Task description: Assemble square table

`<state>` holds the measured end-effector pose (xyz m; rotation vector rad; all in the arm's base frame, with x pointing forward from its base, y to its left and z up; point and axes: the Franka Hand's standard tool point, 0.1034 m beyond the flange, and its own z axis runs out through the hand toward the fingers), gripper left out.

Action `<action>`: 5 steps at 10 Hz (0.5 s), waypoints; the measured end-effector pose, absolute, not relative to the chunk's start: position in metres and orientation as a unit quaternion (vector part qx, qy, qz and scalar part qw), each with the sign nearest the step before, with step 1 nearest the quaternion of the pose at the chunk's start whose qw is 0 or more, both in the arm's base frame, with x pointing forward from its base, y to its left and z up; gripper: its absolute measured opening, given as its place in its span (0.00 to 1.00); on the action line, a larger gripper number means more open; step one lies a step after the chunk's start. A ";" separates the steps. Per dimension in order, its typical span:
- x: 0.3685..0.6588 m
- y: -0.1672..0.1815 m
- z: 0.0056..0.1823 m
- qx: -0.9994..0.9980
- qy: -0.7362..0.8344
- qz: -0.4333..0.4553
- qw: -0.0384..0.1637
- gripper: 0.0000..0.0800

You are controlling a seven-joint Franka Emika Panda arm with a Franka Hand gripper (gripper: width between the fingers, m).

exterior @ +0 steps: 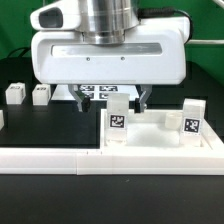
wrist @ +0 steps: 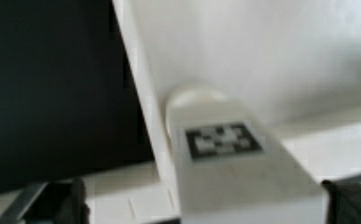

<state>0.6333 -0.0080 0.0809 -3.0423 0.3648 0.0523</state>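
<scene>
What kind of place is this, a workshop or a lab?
Probably a robotics lab bench: an open end effector over a tagged white leg, a black tabletop, and a green backdrop.

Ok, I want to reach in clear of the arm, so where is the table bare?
Bare black table lies between the two loose legs and the long white rail, at the exterior view's left of the tray top. Crowded: the top, where two upright legs stand, one under the open fingers.
</scene>
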 end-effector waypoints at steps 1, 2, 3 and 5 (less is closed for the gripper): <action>0.633 -0.009 0.078 -0.992 0.123 0.005 0.036 0.81; 0.632 -0.010 0.076 -0.991 0.130 0.007 0.035 0.81; 0.632 -0.011 0.076 -0.991 0.131 0.007 0.035 0.65; 0.632 -0.010 0.076 -0.979 0.203 0.009 0.035 0.41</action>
